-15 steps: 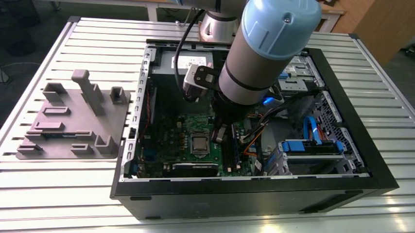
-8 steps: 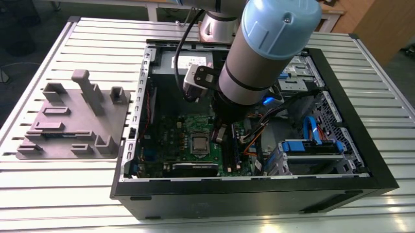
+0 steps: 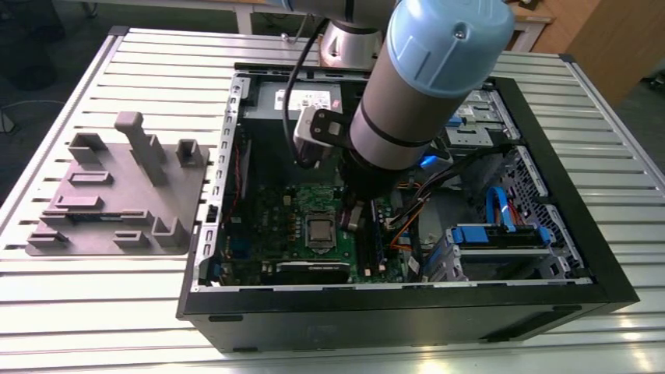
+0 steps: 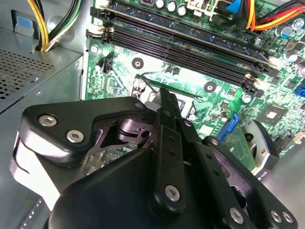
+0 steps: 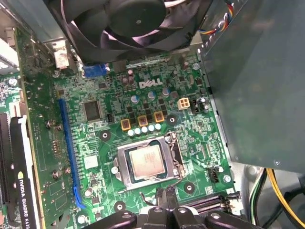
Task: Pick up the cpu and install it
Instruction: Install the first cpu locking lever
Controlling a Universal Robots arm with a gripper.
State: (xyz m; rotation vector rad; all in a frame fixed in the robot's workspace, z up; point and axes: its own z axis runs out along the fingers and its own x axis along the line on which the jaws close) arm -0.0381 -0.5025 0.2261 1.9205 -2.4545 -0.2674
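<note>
CPU chip sits flat inside the metal-framed socket on the green motherboard, its silver top showing in the first wrist view. You see your gripper just beside the socket's edge at about 6 o'clock from the chip, fingers pressed together and holding nothing. At 12 o'clock from the chip is a black fan. In the exterior view, your arm reaches into the open computer case, with a grey plate at 9 o'clock on the slatted table.

Ribbed aluminium table, grey floor behind, wooden furniture at the exterior view's right
</note>
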